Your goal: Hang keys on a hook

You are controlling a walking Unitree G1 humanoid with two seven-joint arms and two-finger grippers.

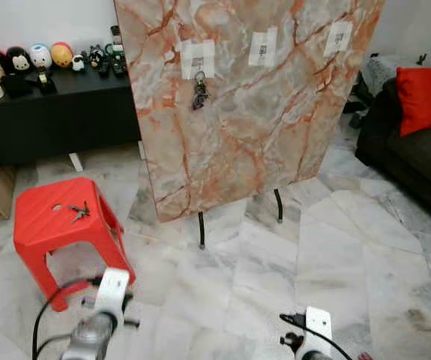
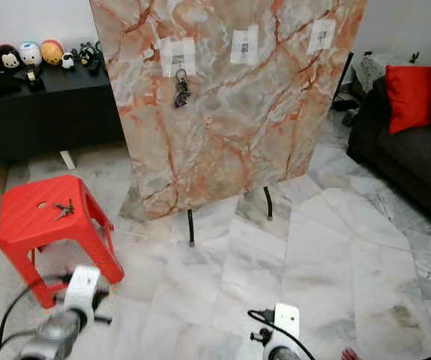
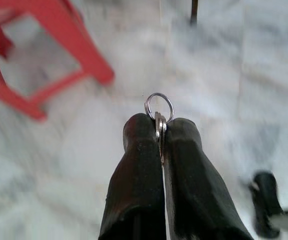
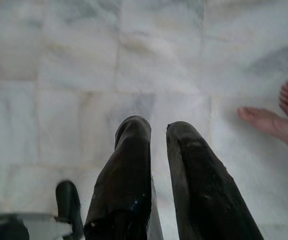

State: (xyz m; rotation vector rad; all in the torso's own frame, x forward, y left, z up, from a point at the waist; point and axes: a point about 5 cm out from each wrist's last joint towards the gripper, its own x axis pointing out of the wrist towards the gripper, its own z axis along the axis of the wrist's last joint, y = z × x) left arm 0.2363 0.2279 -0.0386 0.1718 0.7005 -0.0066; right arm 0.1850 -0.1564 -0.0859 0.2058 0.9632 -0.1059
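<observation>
Left hand (image 3: 160, 134): clamped on key ring (image 3: 159, 106), low over marble floor (image 1: 335, 247) | right hand (image 4: 156, 131): fingers apart, idle | hooks on marble board (image 1: 260, 112), two free hooks (image 1: 262, 51) | risk: thin grip, ring may twist or slip during lift.

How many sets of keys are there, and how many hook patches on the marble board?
Keys on the board: 1
Keys on the stool: 1
Keys held in the left gripper: 1
Hook patches: 3
Total: 3 key sets, 3 patches
</observation>
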